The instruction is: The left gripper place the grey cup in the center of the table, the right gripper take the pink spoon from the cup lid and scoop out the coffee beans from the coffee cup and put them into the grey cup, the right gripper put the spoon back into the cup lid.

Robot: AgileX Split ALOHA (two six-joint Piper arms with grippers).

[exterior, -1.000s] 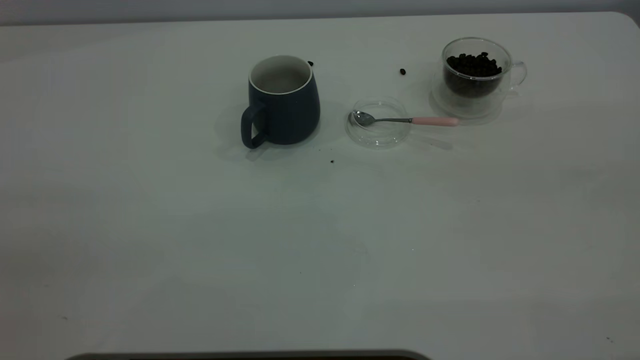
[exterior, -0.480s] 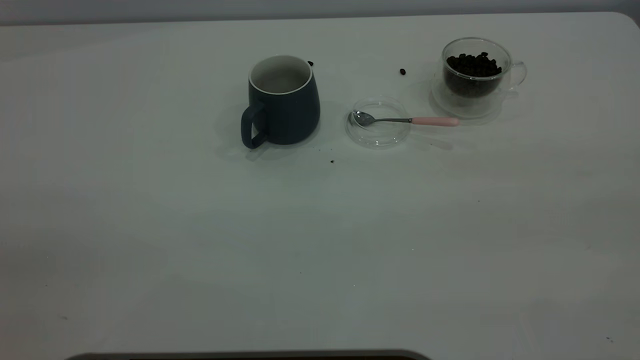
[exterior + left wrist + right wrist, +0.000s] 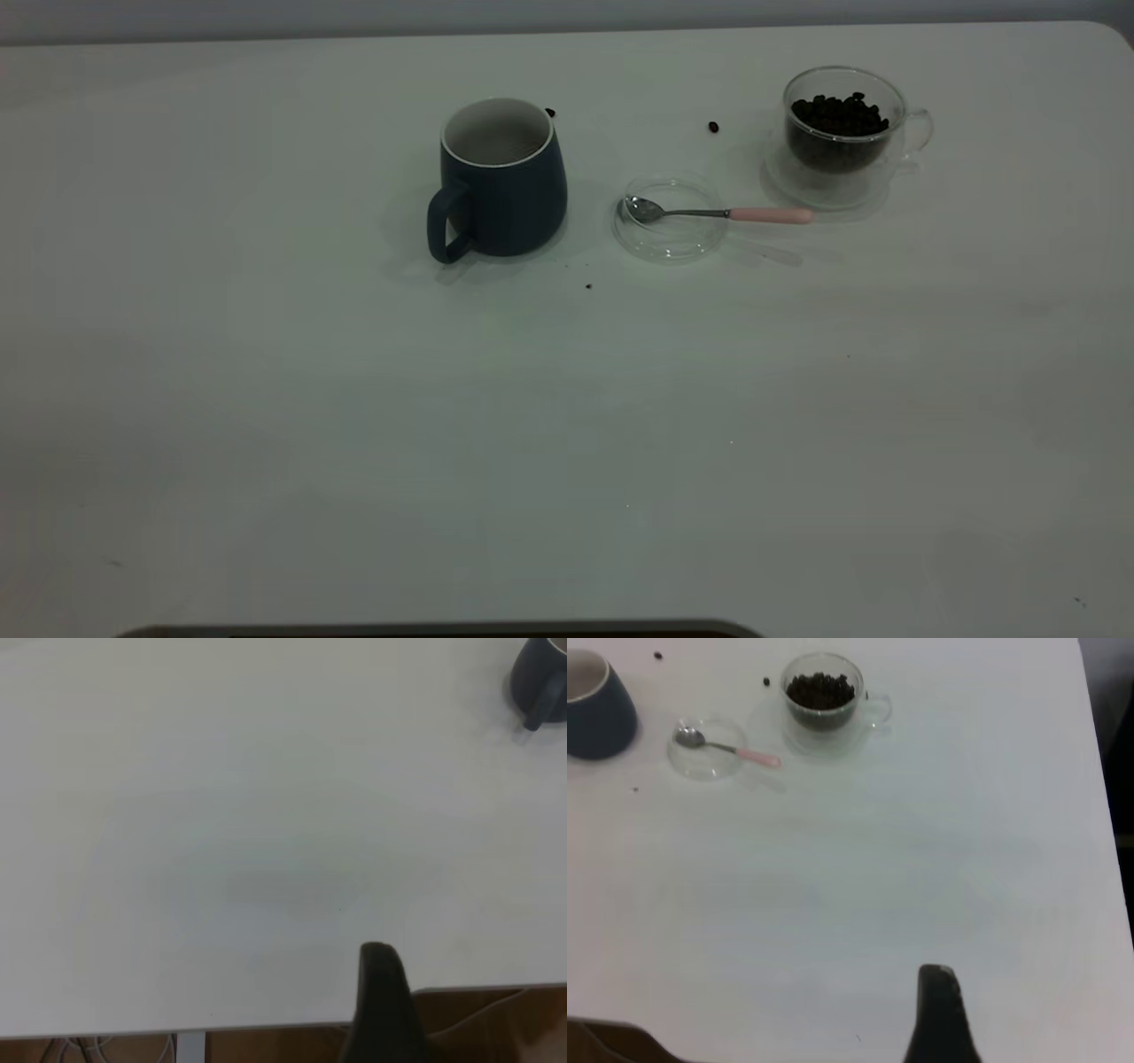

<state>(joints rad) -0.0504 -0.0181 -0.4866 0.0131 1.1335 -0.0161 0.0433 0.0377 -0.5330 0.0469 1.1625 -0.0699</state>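
The grey cup (image 3: 502,182) stands upright on the table (image 3: 567,425) at the back middle, its handle toward the front left. To its right lies the cup lid (image 3: 671,241), with the pink spoon (image 3: 719,213) across it, bowl in the lid and handle pointing right. The coffee cup (image 3: 842,133) stands at the back right, holding coffee beans (image 3: 837,115). Neither arm shows in the exterior view. My left gripper (image 3: 381,1010) hangs over the table's near edge, far from the grey cup (image 3: 540,678). My right gripper (image 3: 939,1014) is far from the spoon (image 3: 726,748) and coffee cup (image 3: 824,704).
One loose bean (image 3: 713,127) lies between the lid and the coffee cup, another (image 3: 550,112) just behind the grey cup. A dark speck (image 3: 588,286) sits in front of the lid. The table's right edge (image 3: 1099,815) runs near the right arm.
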